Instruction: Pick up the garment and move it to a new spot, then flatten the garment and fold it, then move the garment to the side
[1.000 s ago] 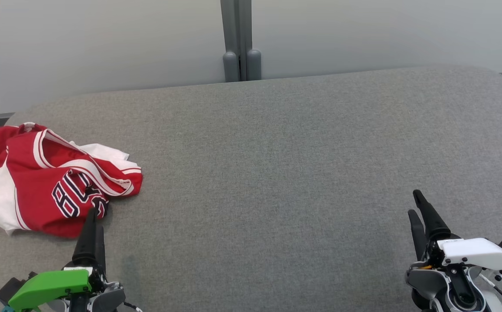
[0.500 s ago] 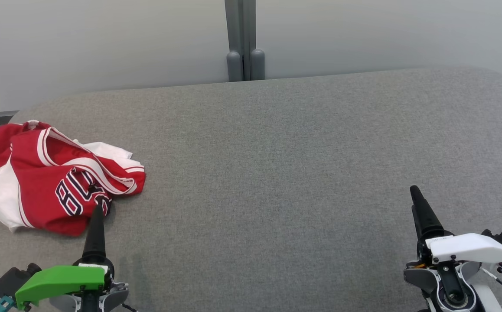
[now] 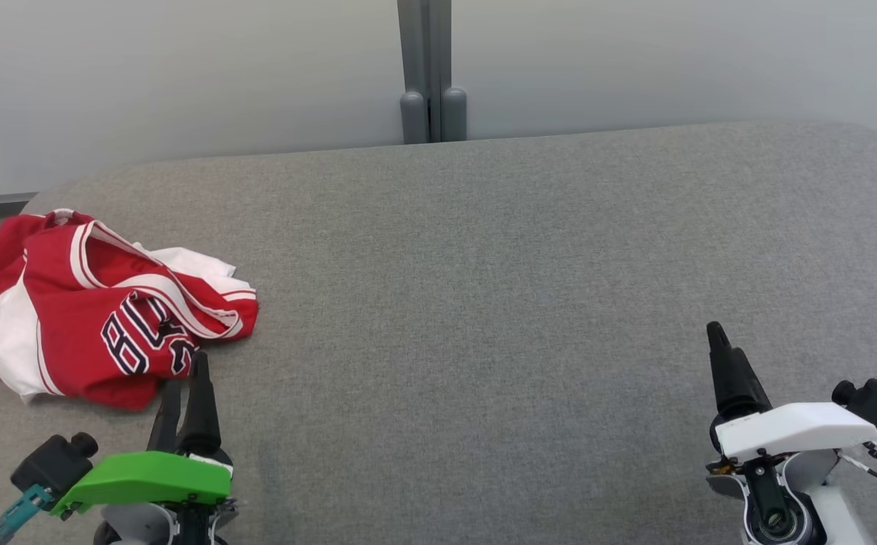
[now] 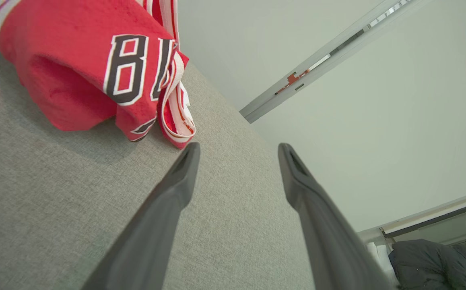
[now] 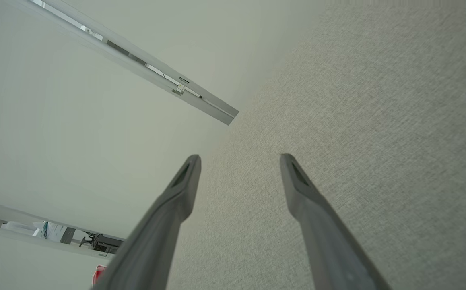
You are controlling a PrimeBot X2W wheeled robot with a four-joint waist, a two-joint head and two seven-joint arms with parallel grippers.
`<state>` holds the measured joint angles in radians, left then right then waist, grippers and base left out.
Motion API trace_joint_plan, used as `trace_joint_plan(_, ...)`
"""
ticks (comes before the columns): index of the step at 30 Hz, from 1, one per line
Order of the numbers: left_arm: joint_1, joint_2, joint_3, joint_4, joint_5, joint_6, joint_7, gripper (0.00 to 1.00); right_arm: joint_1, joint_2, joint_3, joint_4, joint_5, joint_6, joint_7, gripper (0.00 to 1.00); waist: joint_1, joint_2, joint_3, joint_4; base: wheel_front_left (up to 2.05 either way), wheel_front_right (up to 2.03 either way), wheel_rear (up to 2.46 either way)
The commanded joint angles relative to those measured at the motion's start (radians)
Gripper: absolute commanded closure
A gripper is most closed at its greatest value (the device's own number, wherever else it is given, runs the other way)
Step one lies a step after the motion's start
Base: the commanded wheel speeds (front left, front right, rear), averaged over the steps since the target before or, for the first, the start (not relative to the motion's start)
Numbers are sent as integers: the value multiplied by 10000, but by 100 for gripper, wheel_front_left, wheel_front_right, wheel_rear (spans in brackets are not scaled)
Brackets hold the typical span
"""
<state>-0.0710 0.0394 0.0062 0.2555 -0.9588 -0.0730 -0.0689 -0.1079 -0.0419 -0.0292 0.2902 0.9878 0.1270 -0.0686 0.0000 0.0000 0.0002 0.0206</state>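
The garment (image 3: 67, 318) is a red jersey with white panels, striped red-and-white trim and dark letters outlined in white. It lies crumpled in a loose heap at the left end of the grey fabric-covered desk (image 3: 484, 303). The left gripper (image 3: 185, 369) sits at the desk's near left, just short of the heap, fingers spread and empty. The right gripper (image 5: 239, 159) sits at the desk's near right, fingers likewise apart and empty.
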Motion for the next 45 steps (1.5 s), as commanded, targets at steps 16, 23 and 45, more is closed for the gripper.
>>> trace_joint_plan(16,36,93,-375,-103,3185,190,-564,0,-317,-74,172,164,-3348,46,-564,0,0,0,10,30,0,0,0)
trace_joint_plan(23,29,99,-477,-72,4071,221,-761,0,-379,-79,285,279,-4236,48,-767,0,0,0,14,49,0,0,0)
trace_joint_plan(45,70,122,-790,37,6262,79,-1324,0,-510,-94,433,606,-6518,45,-1327,0,0,0,-18,47,0,0,0)
